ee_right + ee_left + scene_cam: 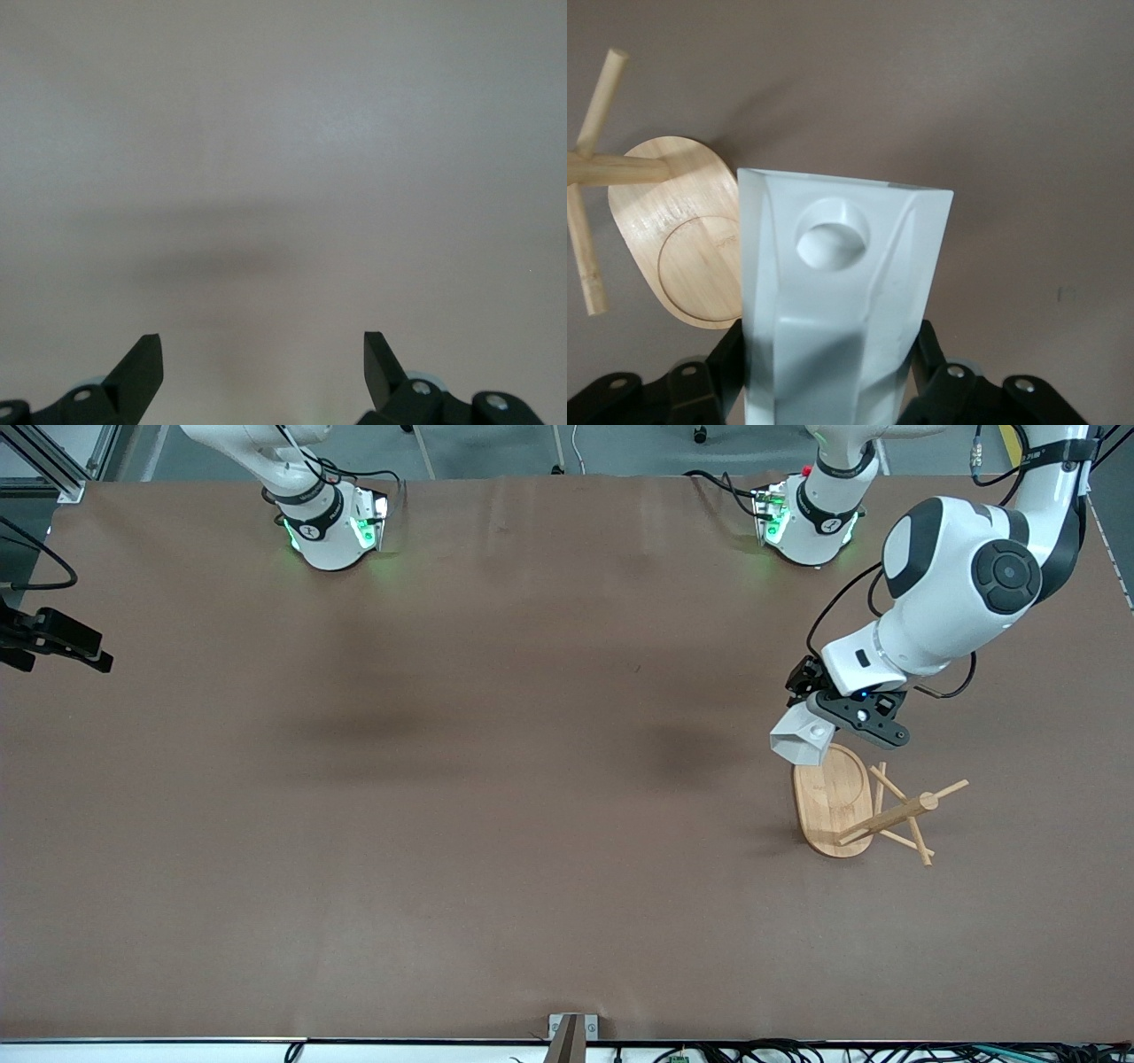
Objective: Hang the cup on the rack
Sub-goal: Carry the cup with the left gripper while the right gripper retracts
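The cup [804,738] is white and faceted, its blocky handle pierced by a round hole — it hangs at the right of the front frame, clamped in the left claw [819,722] over the rack's [873,806] oval base. The rack stands on the brown bench [443,824], pegs slanting. The right claw [263,363] waits with fingers spread wide over bare bench.

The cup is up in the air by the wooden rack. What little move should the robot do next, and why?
Probably carry the cup sideways toward a peg. The left pincer is shut on it over the rack base's edge, and the handle hole is not yet on any peg. The right pincer waits open.
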Available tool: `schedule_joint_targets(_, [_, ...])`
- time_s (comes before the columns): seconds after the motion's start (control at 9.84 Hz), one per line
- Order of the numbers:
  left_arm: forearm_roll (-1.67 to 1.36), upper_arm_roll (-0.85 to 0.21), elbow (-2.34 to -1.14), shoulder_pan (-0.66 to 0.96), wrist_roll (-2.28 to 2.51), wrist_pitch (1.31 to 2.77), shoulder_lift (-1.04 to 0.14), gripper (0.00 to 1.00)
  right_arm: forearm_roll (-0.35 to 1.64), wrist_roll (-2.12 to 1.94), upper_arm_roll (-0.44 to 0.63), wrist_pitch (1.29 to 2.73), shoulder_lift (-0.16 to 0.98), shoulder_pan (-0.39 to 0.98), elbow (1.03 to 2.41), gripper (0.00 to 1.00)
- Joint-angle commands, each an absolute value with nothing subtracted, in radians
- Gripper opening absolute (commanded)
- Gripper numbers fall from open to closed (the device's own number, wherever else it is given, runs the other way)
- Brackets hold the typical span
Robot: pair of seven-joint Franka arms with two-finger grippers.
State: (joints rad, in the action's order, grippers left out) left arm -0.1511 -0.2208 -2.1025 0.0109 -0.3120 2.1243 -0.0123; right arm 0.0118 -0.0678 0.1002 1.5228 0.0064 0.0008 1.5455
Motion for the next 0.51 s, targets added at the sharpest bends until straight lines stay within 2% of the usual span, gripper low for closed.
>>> schedule_joint_targets(0.0, [-0.164,-0.192,-2.123,0.017,-0.350,2.152,-0.038,0.00,-0.011,-0.049,0.104,1.537,-0.021,0.009,1.575,1.00])
schedule_joint_targets(0.41, [-0.167,-0.152,-2.089,0.017,-0.417,2.161,-0.073,0.00,-0.015,-0.049,0.107,1.537,-0.020,0.008,1.555,1.00])
